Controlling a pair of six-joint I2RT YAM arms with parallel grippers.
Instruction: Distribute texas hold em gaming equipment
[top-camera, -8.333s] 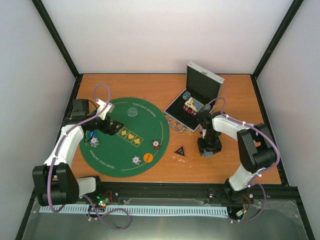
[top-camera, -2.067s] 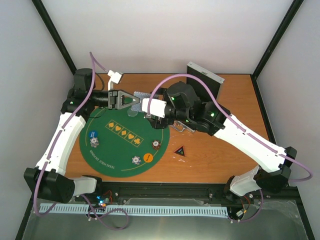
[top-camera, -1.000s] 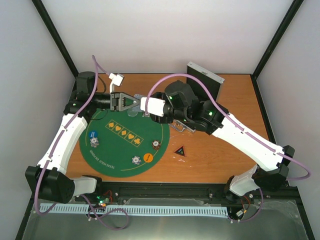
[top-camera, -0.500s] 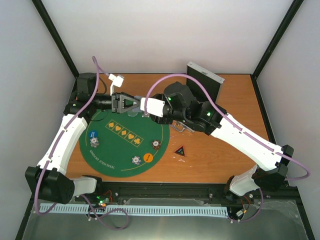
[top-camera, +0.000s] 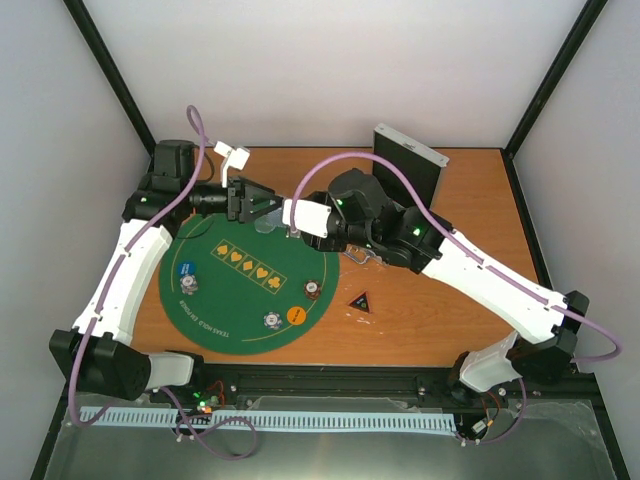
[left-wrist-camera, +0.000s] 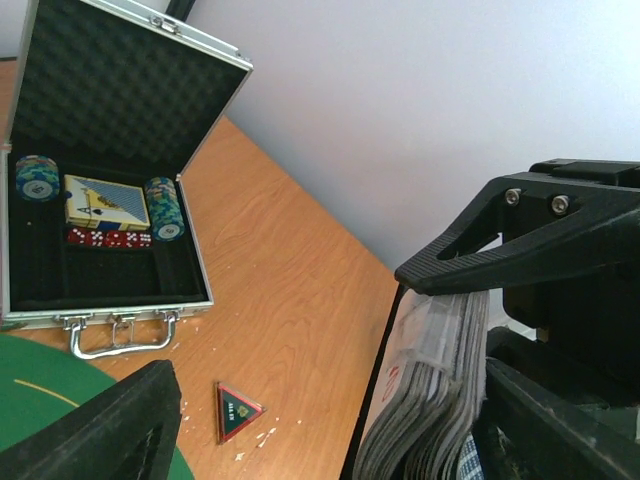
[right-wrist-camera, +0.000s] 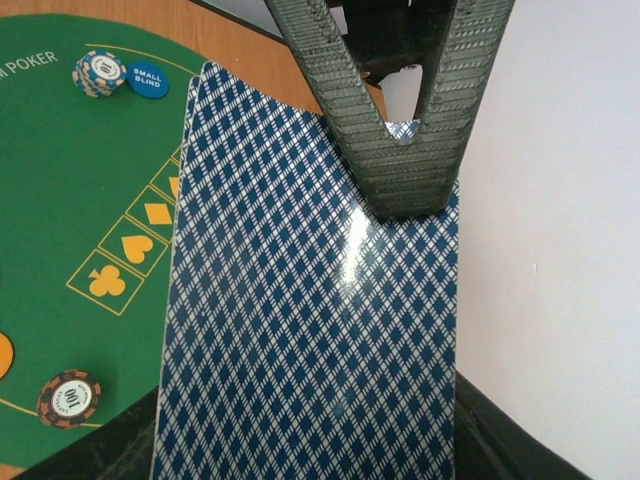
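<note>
Both arms have left the tabletop since the earliest top view. The right arm was parked low beside the open silver case (left-wrist-camera: 100, 312) and has swung across to the upper middle of the frame. The left arm has risen from the left part of the green felt mat (top-camera: 230, 310) to meet it. Over the last second the shift is slight, with the two heads only drawing closer.

I judge this to be a deal being set up: a deck is offered for a card to be drawn, yet no card lies on the felt. The card share of the task looks barely begun. Striped poker chips (top-camera: 313, 289) and an orange disc (top-camera: 296, 315) already sit on the mat. The black triangular marker (top-camera: 361, 300) lies on bare wood just right of the mat.

The right pincer (top-camera: 290, 212) grips the deck of playing cards (right-wrist-camera: 300, 330) across its width, spread wide around it. In the right wrist view the blue-diamond backs fill the centre of the frame. The ribbed fingers (right-wrist-camera: 335, 90) of the left pincer (top-camera: 262, 200) come down from the top of that frame. They narrow to a point that overlaps the deck's upper edge. In the left wrist view the deck shows edge-on at lower right. Whether the left pincer is clamped on a card or only laid against it, I cannot tell.
</note>
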